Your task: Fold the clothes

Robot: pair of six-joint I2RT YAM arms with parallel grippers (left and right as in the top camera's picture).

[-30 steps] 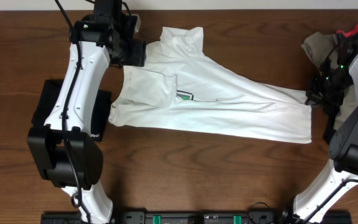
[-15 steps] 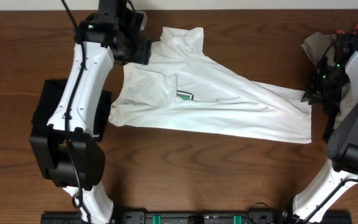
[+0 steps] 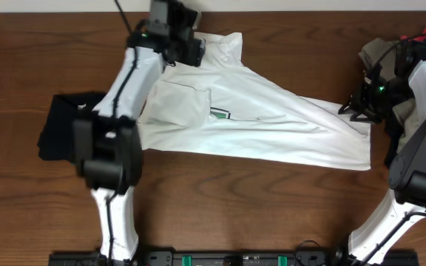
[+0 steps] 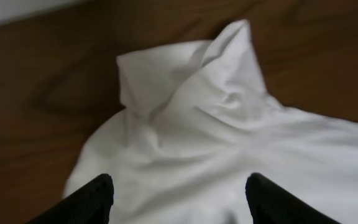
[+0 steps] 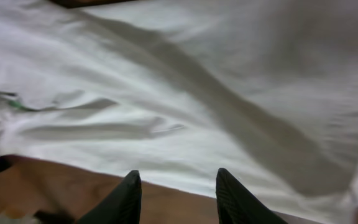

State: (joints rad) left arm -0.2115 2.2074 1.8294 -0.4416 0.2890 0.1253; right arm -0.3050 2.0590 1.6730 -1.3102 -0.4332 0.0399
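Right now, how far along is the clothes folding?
Barely started. The white T-shirt has one rough diagonal fold and a sleeve folded over. Nothing is in hand: the left fingers and right fingers are open, gripping nothing. Still to do: finishing it, then the khaki and red heap.

I can read no text, number or brand anywhere. The only marking is a small green-and-dark print [image 3: 221, 113] on the white T-shirt [image 3: 287, 122], just right of the shirt's folded-over flap, and from overhead it is too small to make out any letters. My right wrist view catches a blurred sliver of it at the shirt's left side, also illegible.
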